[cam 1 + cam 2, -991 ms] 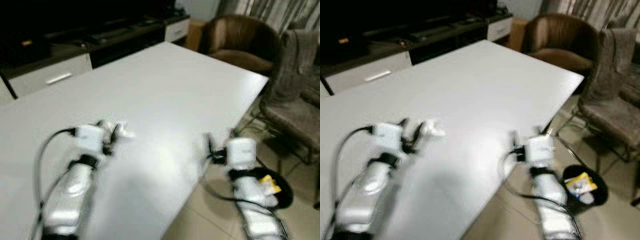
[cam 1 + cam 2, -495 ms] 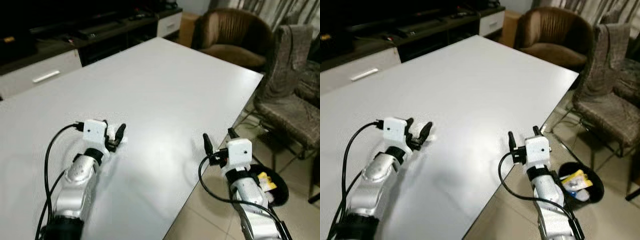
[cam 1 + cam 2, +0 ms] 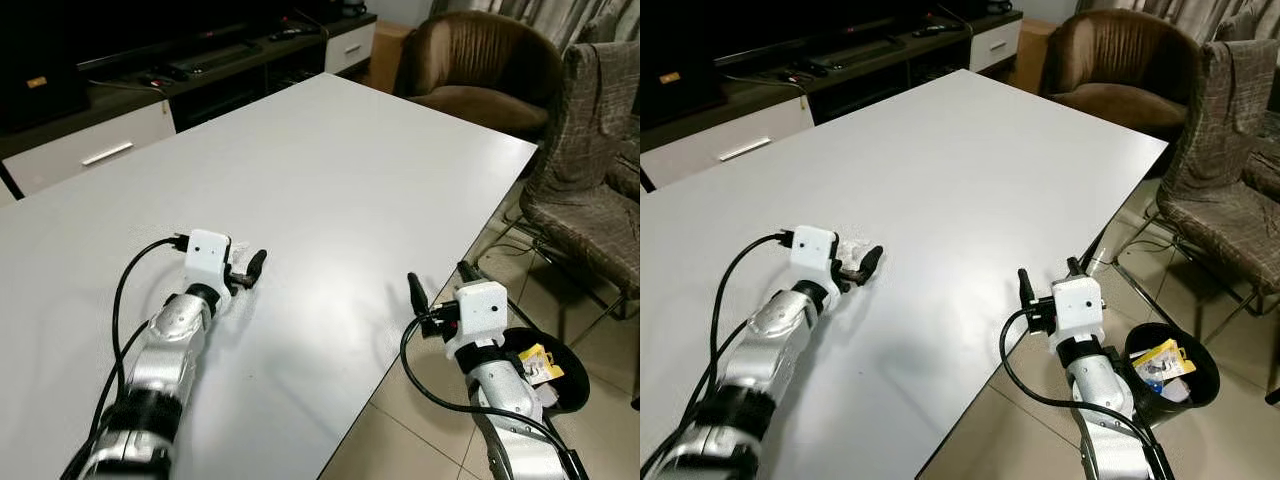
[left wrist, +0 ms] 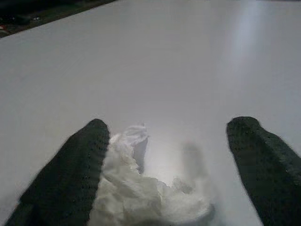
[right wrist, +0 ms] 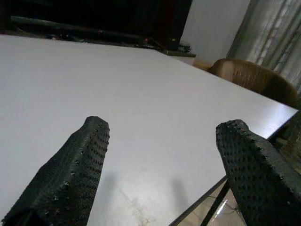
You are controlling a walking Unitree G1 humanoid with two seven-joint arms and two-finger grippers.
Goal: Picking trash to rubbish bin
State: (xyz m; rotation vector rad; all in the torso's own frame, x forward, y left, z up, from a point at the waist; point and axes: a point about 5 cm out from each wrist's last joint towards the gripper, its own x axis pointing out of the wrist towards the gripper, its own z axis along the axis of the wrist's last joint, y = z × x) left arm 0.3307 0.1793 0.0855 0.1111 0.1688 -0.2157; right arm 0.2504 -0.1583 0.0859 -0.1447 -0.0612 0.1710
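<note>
A crumpled white tissue (image 4: pixel 141 195) lies on the white table (image 3: pixel 350 170), near its front left part. My left gripper (image 3: pixel 241 268) rests on the table with its fingers open on either side of the tissue. In the left wrist view one finger (image 4: pixel 80 160) touches the tissue and the other finger (image 4: pixel 263 155) stands well apart. My right gripper (image 3: pixel 440 283) is open and holds nothing, hovering at the table's right edge. A black rubbish bin (image 3: pixel 1196 358) stands on the floor to the right, below that arm, with a yellow packet (image 3: pixel 1160 357) inside.
A grey chair with a checked cloth (image 3: pixel 590 170) stands close to the bin on the right. A brown armchair (image 3: pixel 480 70) sits beyond the table's far corner. A low dark TV cabinet (image 3: pixel 130 90) runs along the back. Tiled floor (image 3: pixel 400 440) lies right of the table.
The whole picture has shifted and sharpened, so the camera moved. My left gripper has moved down around the tissue, and my right arm keeps the same pose at the table's edge.
</note>
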